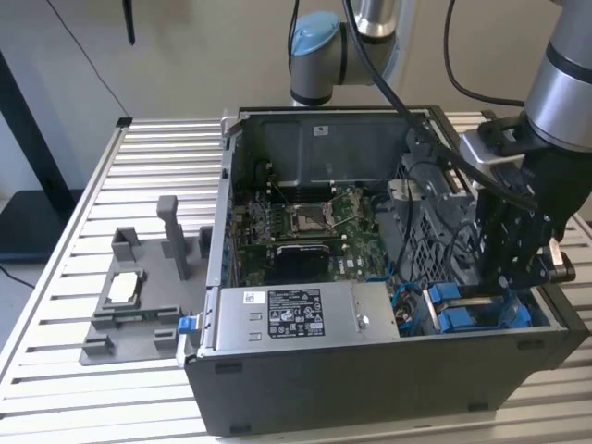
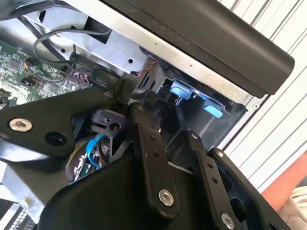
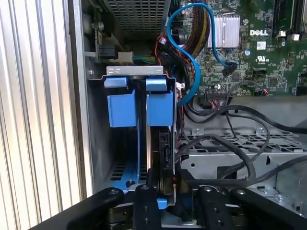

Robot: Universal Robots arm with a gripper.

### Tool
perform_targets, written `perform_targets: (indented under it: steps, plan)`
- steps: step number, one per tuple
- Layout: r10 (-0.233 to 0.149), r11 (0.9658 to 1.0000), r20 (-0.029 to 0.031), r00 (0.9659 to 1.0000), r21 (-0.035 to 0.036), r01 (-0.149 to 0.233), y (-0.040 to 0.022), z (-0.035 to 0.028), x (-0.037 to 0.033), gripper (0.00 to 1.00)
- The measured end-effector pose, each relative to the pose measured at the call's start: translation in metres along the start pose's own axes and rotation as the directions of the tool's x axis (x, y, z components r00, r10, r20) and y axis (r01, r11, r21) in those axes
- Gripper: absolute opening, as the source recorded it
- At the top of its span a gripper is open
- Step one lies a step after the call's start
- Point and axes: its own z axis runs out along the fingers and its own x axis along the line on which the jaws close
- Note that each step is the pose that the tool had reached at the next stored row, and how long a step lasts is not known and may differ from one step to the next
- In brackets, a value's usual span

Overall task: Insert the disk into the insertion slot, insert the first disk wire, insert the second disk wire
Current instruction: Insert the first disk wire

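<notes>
The gripper [image 1: 505, 285] hangs vertically inside the computer case [image 1: 370, 393] over the insertion slot [image 3: 122, 170]; its state cannot be determined. A white printed label [image 1: 282, 313] marks the power-supply box [image 1: 370, 319].

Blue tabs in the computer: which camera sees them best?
The first wrist view: both blue tabs face the camera, side by side. The exterior view shows them partly hidden, low in a corner of the case. The second wrist view catches their ends.

1 arm [image 1: 572, 83] angled downward, wrist [image 1: 514, 153] upright — gripper [image 1: 507, 287] pointing straight down
</notes>
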Motion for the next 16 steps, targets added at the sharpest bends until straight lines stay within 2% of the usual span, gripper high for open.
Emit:
perform_targets:
  steps: [4,12,14,16]
  plan:
    - [0.0,1.0,-0.0007,1.0,0.0,0.0,-0.0013,-0.0148,-0.0003,0.33]
    - [0.0,1.0,-0.0006,1.0,0.0001,0.0,-0.0046,-0.0504,-0.004,0.33]
    - [0.0,1.0,-0.0004,1.0,0.0022,0.0,-0.0049,-0.0554,-0.0065,0.33]
    - [0.0,1.0,0.0011,1.0,0.0099,0.0,-0.0049,-0.0566,-0.0085,0.33]
